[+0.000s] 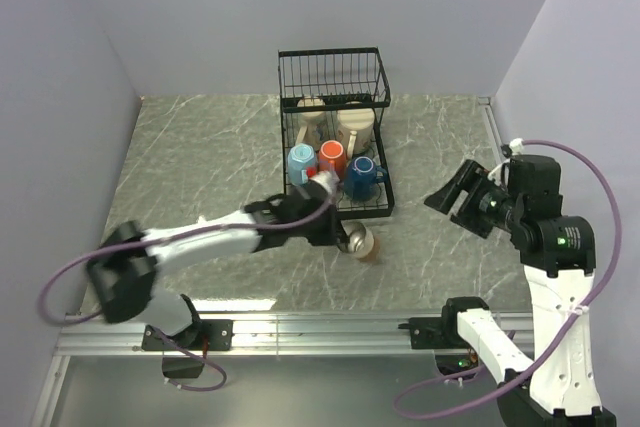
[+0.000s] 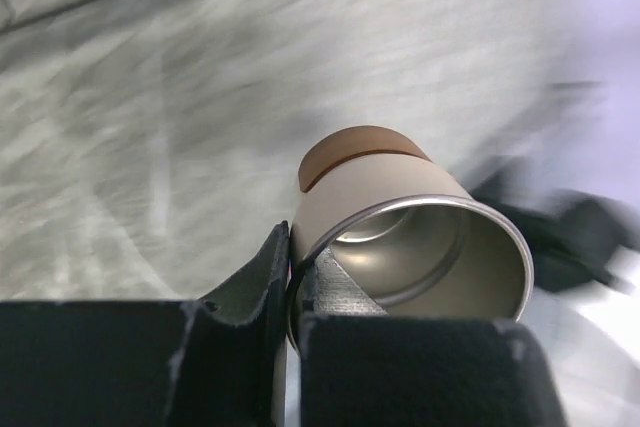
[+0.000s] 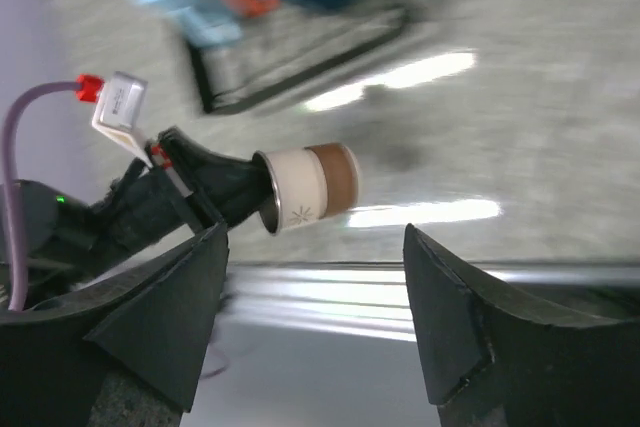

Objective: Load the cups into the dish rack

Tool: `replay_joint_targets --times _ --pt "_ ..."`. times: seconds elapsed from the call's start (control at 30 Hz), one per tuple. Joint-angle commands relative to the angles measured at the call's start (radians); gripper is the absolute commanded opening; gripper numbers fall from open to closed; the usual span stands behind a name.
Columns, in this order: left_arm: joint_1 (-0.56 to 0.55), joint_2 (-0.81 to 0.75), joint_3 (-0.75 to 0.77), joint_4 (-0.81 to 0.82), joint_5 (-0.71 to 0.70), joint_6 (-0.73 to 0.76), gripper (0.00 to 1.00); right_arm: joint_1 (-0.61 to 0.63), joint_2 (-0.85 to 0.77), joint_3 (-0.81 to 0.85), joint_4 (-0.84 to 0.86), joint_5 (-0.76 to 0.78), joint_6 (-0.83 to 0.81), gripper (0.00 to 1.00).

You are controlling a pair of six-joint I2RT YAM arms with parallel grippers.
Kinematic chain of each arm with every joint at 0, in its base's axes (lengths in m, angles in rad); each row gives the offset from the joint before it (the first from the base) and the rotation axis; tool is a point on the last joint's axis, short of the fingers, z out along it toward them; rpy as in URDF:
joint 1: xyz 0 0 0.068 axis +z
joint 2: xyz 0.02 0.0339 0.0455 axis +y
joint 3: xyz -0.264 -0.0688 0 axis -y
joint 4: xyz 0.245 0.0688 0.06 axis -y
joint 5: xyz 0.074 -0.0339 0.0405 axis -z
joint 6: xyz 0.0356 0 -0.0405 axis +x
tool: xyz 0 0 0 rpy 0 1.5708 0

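My left gripper (image 1: 338, 232) is shut on the rim of a small cup (image 1: 366, 244), steel inside, cream and brown outside. It holds the cup on its side just in front of the black wire dish rack (image 1: 381, 97). In the left wrist view one finger is inside the cup (image 2: 400, 212) and one outside, with the gripper (image 2: 295, 267) closed on the wall. The rack holds a light blue cup (image 1: 301, 163), an orange cup (image 1: 332, 157), a dark blue cup (image 1: 362, 176) and two cream cups (image 1: 357, 127). My right gripper (image 1: 455, 197) is open and empty, right of the rack.
The right wrist view shows the open right gripper (image 3: 315, 247), the held cup (image 3: 310, 187) and the blurred rack (image 3: 300, 57). A metal rail (image 1: 330, 325) runs along the marble table's near edge. Grey walls close the left, back and right sides.
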Motion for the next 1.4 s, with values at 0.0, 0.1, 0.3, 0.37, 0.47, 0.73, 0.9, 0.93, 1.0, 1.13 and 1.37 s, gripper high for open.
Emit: replay_joint_targets --times 0.0,0.1,0.3,0.37,0.47,0.73,0.9,0.93,1.0,1.13,1.37 --pt "0.033 -0.236 -0.104 0.418 0.235 -0.036 0.0 -0.004 0.004 -0.066 0.218 -0.373 0.097 0.78" --pt "0.097 -0.365 -0.21 0.622 0.355 -0.134 0.0 -0.002 -0.039 -0.234 0.451 -0.547 0.252 0.8" --pt "0.148 -0.504 -0.374 0.914 0.411 -0.323 0.0 -0.001 -0.119 -0.421 0.85 -0.7 0.536 0.84" --pt "0.15 -0.522 -0.41 0.971 0.4 -0.343 0.0 0.001 -0.13 -0.434 0.919 -0.714 0.588 0.85" --pt "0.148 -0.521 -0.466 1.119 0.38 -0.405 0.0 0.008 -0.14 -0.46 1.016 -0.749 0.671 0.86" --pt "0.156 -0.43 -0.549 1.477 0.317 -0.561 0.0 0.083 -0.148 -0.492 1.098 -0.723 0.746 0.88" --pt "0.157 -0.364 -0.528 1.523 0.328 -0.577 0.0 0.218 -0.119 -0.453 1.078 -0.614 0.726 0.88" --pt "0.157 -0.36 -0.525 1.534 0.323 -0.578 0.0 0.269 -0.108 -0.445 1.071 -0.597 0.723 0.88" --pt "0.159 -0.343 -0.513 1.529 0.326 -0.575 0.01 0.31 -0.1 -0.436 1.068 -0.567 0.719 0.88" --pt "0.159 -0.309 -0.491 1.543 0.337 -0.58 0.0 0.343 -0.096 -0.448 1.093 -0.56 0.728 0.88" --pt "0.159 -0.267 -0.47 1.554 0.342 -0.583 0.0 0.387 -0.079 -0.442 1.117 -0.55 0.743 0.89"
